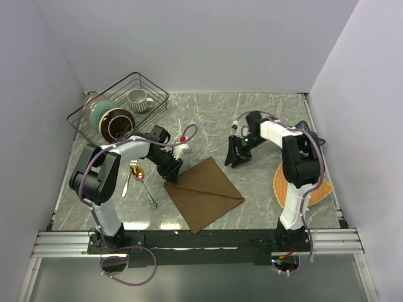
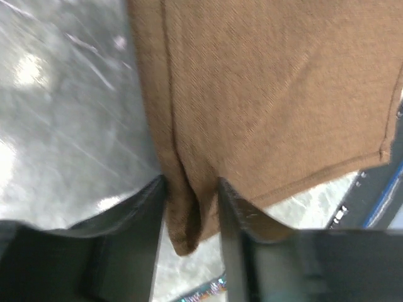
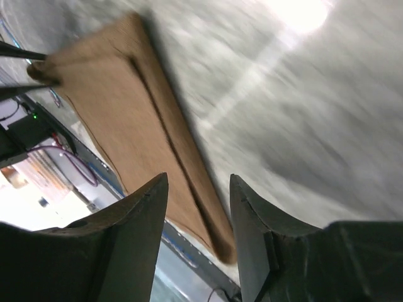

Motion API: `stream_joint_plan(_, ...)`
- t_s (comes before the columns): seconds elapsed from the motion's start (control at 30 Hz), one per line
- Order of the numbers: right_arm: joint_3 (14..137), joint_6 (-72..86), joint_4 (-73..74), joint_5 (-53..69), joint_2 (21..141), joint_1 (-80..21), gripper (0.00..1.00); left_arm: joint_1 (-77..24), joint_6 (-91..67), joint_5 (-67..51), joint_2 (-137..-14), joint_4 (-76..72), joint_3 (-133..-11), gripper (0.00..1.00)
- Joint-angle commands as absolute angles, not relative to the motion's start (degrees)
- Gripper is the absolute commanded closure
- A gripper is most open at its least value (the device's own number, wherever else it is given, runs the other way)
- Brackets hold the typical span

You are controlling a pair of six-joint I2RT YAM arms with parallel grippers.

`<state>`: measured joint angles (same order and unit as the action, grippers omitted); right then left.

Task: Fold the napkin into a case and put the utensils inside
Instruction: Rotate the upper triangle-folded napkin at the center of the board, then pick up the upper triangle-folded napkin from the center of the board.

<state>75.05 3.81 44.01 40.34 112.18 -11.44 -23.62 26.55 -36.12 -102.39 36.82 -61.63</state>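
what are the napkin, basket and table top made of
napkin: soft woven cloth, matte brown; fine weave and a stitched hem show close up.
basket: thin dark wire, likely coated metal.
table: grey veined marble look with glossy glare, possibly laminate.

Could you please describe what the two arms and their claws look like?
The left arm and right arm have white links and black joints; thin purplish cables loop along them. The left claw and right claw have black, wedge-shaped fingers.
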Motion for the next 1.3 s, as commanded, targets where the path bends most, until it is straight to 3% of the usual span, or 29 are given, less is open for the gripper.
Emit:
stream_joint_plan(0.0, 80.1, 5.6, 40.4, 41.7, 115.9, -17.0, 0.49, -23.5, 26.2, -38.6, -97.0, 40.6, -61.0, 0.49)
stream_joint_plan(0.03, 81.4, 5.9, 39.9, 41.6, 116.6, -17.6, 0.49, -23.2, 25.8, -38.7, -96.3, 39.3, -60.8, 0.42)
stream_joint_plan(0.23, 84.2, 7.6, 36.7, 40.8, 121.1, -19.7, 0.62, -20.0, 21.8, -40.9, -94.4, 33.2, -62.7, 0.31)
stream_joint_plan(0.6, 83.2, 7.1, 34.5, 42.0, 118.2, -21.0, 0.97, -18.7, 3.7, -51.2, -109.1, 14.1, -75.1, 0.26)
stream_joint_plan(0.83, 81.9, 6.5, 32.9, 41.4, 115.5, -22.7, 1.0, -19.6, -1.8, -55.0, -119.1, 12.4, -81.0, 0.21)
stream_joint_plan(1.27, 80.9, 5.2, 32.0, 41.0, 113.3, -23.8, 1.0, -21.1, -5.6, -65.9, -121.3, 5.8, -77.0, 0.26)
